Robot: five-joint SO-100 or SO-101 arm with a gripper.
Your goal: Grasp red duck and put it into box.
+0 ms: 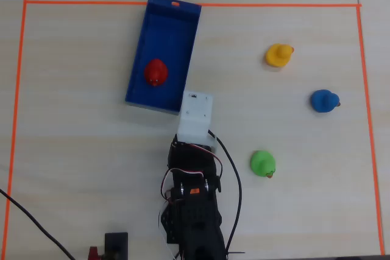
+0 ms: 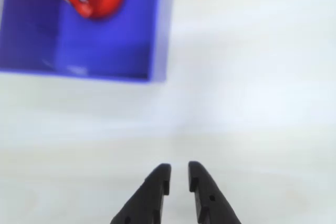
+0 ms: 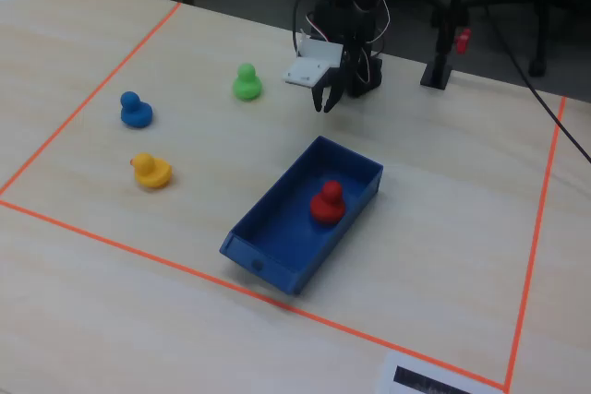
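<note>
Taking the box [image 2: 105,45] as the landmark and working outward from the wrist camera: nearest the lens, the end effector [image 2: 179,174] shows two dark, tapered fingers with only a narrow slit between the tips, nearly closed and holding nothing. It hangs over bare pale desk [image 2: 252,103], just outside the box's near corner.

Beyond it sits the box itself, a long, low-walled blue tray with flat matte sides that look like stiff plastic. The overhead view shows a small orange mark on its far short end.

Inside the box, on its floor and toward the end nearer the arm, rests the red duck [image 1: 155,72]. It is a small rounded toy with a smooth, slightly glossy skin. It is judged light and probably a little squashy; a pinch across the plump body below the head would hold best, since the curved top could slip.

Outside the box, to its right in the overhead view, stand a green duck [image 1: 262,163], a yellow duck [image 1: 278,55] and a blue duck [image 1: 323,100], all well apart from it.
</note>
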